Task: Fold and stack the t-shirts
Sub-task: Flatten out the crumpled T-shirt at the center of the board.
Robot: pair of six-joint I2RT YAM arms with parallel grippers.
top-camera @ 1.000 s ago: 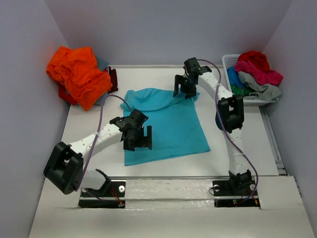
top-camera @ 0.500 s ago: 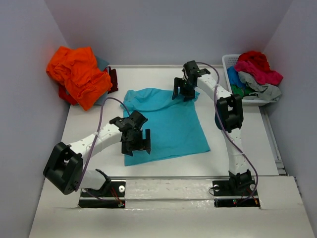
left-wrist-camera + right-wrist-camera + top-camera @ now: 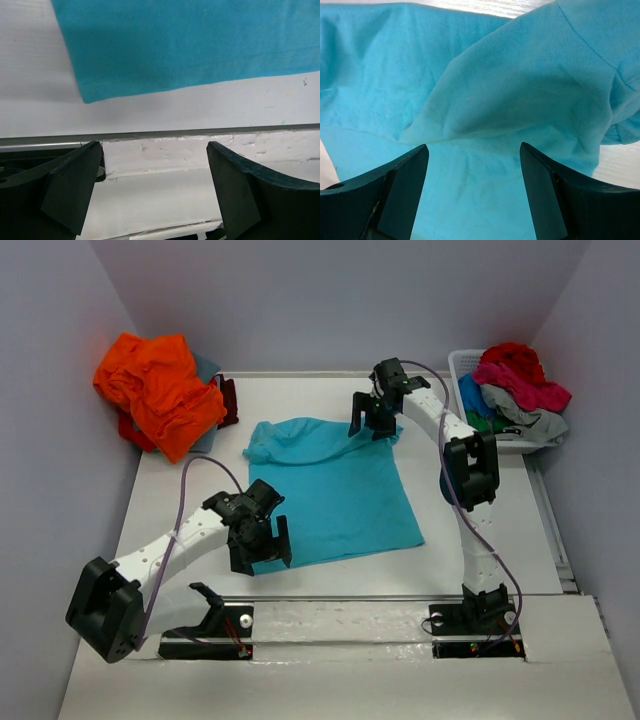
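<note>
A turquoise t-shirt [image 3: 335, 485] lies spread on the white table [image 3: 180, 490], its far sleeves folded inward. My left gripper [image 3: 262, 552] hovers open at the shirt's near left corner; its wrist view shows that corner [image 3: 95, 85] ahead of the empty jaws over bare table. Over the shirt's far right shoulder my right gripper [image 3: 372, 425] stands open, with a folded sleeve [image 3: 520, 90] just beyond its fingers [image 3: 405, 185] and nothing held. Orange, slate grey and maroon t-shirts [image 3: 160, 390] are piled at the back left. Red, pink, light grey and green t-shirts [image 3: 515, 385] fill the basket.
A white slatted basket [image 3: 470, 365] stands at the back right on the table. Grey walls close in the left, back and right. The arm bases [image 3: 340, 625] sit on a white strip along the near edge.
My left gripper has drawn back toward the near edge and to the left, from over the shirt's lower left part to its corner. The right gripper has barely moved.
</note>
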